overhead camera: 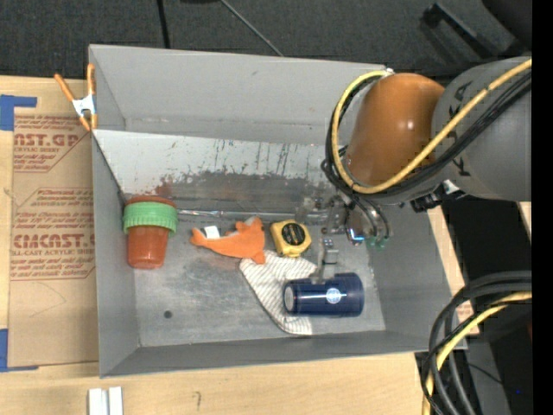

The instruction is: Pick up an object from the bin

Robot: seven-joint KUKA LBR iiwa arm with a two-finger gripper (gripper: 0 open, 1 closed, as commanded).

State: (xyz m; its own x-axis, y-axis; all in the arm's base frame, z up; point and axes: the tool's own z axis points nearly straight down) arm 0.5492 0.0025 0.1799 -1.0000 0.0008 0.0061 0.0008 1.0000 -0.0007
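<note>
My gripper (328,251) hangs below the arm's orange cover at the right of the bin, just above the upper edge of a dark blue cylinder (324,297) that lies on its side. The cylinder rests on a white cloth (270,277). A yellow tape measure (290,237) lies just left of the gripper. Next to the tape measure is a flat orange fish-shaped thing (235,241). Whether the gripper touches the cylinder I cannot tell.
An orange jar with a green lid (149,231) lies at the bin's left wall. The arm with its orange cover and yellow cables hangs over the bin's right side. Bare floor shows at the front left.
</note>
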